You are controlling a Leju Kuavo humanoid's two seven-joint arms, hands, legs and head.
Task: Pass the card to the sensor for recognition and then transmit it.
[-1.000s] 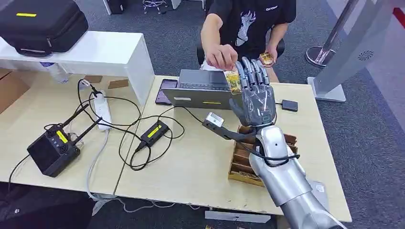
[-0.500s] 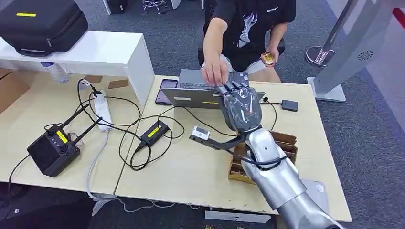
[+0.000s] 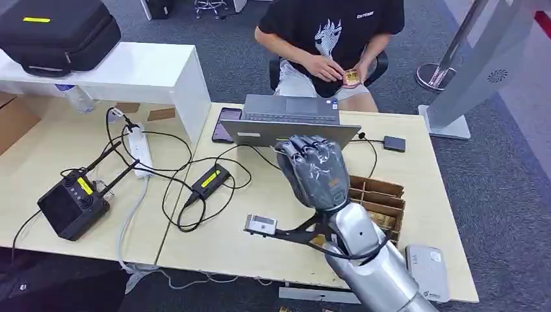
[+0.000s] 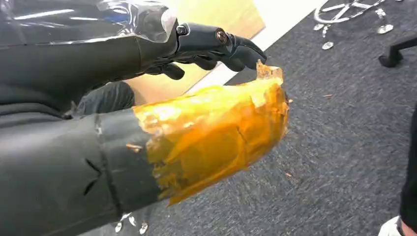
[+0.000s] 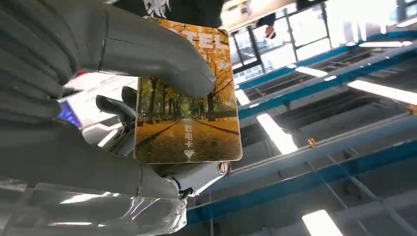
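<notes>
My right hand (image 3: 315, 172) hangs above the table just in front of the laptop (image 3: 286, 120), its back toward me and its fingers curled in. In the right wrist view that hand (image 5: 74, 98) pins a card (image 5: 189, 123) printed with orange autumn trees between the thumb and the fingers. A white flat sensor device (image 3: 429, 272) lies at the table's near right corner, to the right of my arm. My left hand (image 4: 162, 132) hangs over grey carpet, thumb wrapped in yellow tape, fingers apart and holding nothing.
A person sits behind the laptop holding another card (image 3: 351, 77) in both hands. A cardboard box of cards (image 3: 383, 198) stands right of my hand. Cables, a power strip (image 3: 140, 149) and black devices (image 3: 71, 205) cover the left table.
My right hand has moved from in front of the person and come back toward me, fingers curling in. The person's hand left it and went back to their lap.
</notes>
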